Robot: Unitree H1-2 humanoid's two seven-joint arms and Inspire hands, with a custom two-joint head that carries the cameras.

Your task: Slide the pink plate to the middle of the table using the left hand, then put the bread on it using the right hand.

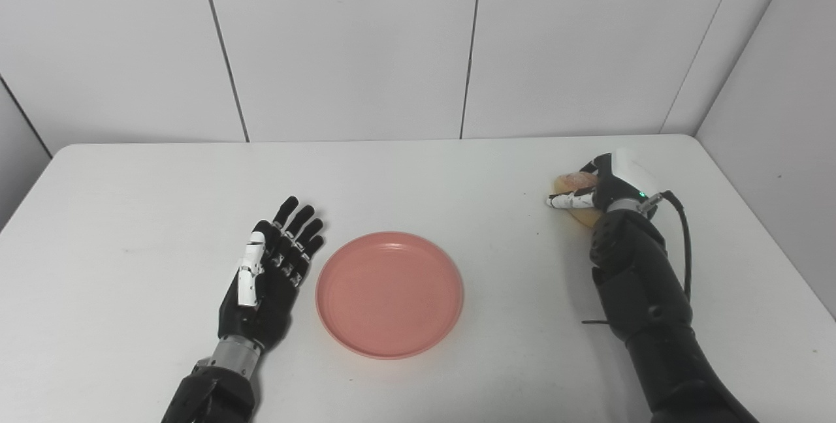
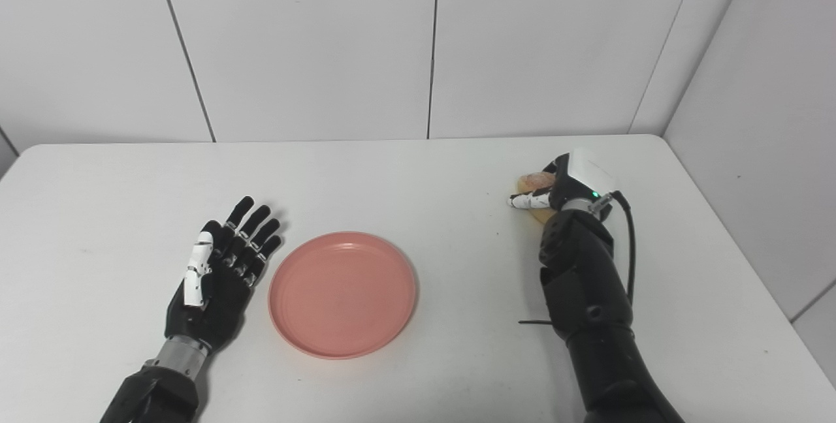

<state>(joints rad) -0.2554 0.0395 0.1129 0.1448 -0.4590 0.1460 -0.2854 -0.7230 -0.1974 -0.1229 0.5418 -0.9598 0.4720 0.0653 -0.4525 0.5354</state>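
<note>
The pink plate [image 1: 390, 292] lies flat near the middle of the white table [image 1: 418, 175], nothing on it. My left hand [image 1: 271, 273] rests just left of the plate, palm up, fingers spread and open, a small gap from the rim. At the far right, my right hand [image 1: 604, 189] is wrapped around the bread [image 1: 573, 181], a tan-pink roll mostly hidden under the fingers and still down at the table surface.
White wall panels stand behind the table and along its right side. A black cable [image 1: 682, 240] runs down my right forearm. Bare tabletop lies between the plate and the bread.
</note>
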